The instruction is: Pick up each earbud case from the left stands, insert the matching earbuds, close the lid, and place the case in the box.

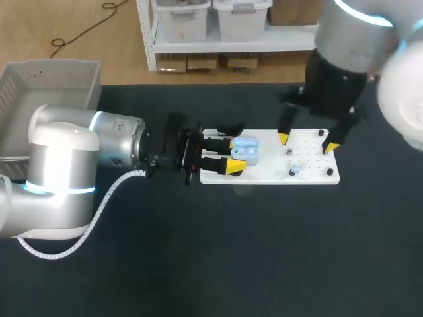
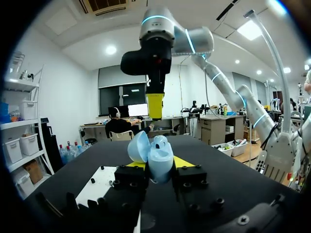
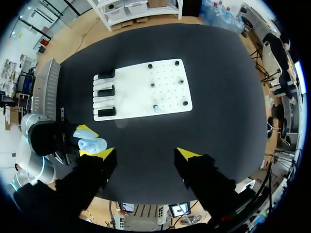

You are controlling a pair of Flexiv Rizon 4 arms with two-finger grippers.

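Over the left end of the white board (image 1: pixel 271 142), the left gripper (image 1: pixel 234 154) is clamping a pale blue earbud case (image 1: pixel 246 150) from two sides, its yellow tips pressing against the case's body. The case's lid is standing open, tilted off to one side in the left wrist view. The right gripper (image 1: pixel 307 142) is hanging above the board's right half with its fingers spread wide and nothing between them. Three black stands (image 3: pixel 105 91) are sitting in a row along the board's left edge, and short black pegs (image 1: pixel 321 133) are standing near its right corners. A small pale piece (image 1: pixel 295 170), too small to identify, is lying near the board's front edge. The board is resting on the bench (image 1: pixel 264 251), nearer its far edge, and a grey box (image 1: pixel 53 72) is sitting at the bench's far left corner.
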